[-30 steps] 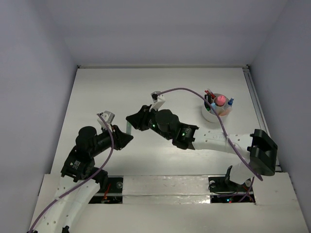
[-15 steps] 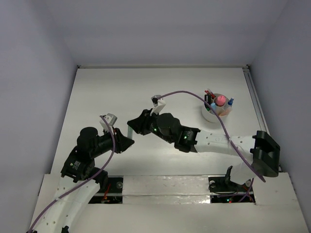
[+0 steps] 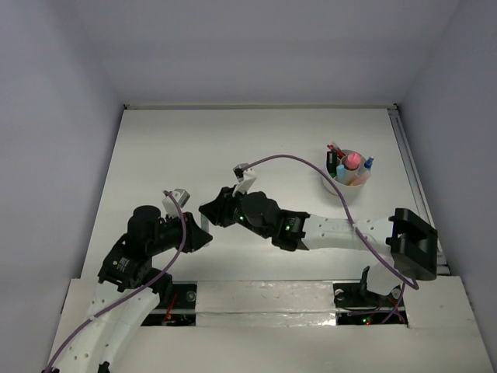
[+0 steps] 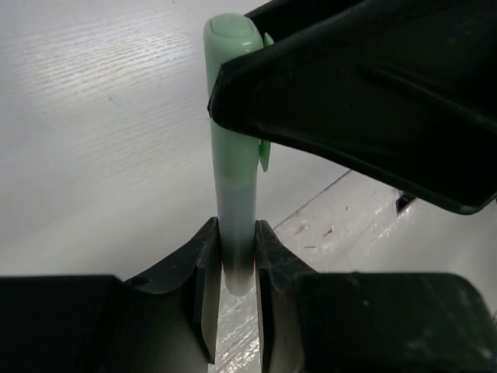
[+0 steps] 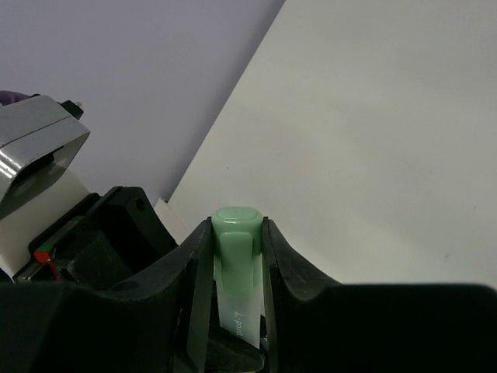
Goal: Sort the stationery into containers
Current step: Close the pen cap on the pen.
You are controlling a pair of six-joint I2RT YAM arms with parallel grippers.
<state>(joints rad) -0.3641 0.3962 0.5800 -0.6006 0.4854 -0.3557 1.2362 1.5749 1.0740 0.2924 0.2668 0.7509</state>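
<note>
Green marker [image 4: 233,179], pinched at one end by the closed jaws of my left gripper [image 4: 233,237] and near its other end by my right gripper [image 5: 237,233], held over the white table [image 3: 256,140] roughly at its middle, well apart from the whitish cup [image 3: 332,186]

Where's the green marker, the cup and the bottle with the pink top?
green marker [image 4: 233,186]: left wrist view, middle of its barrel.
cup [image 3: 331,186]: top view, its white front wall.
pink-capped bottle [image 3: 353,160]: top view, its pink cap.

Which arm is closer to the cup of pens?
Right. The right arm passes close by the cup on its near side; the left arm is far to its left.
</note>
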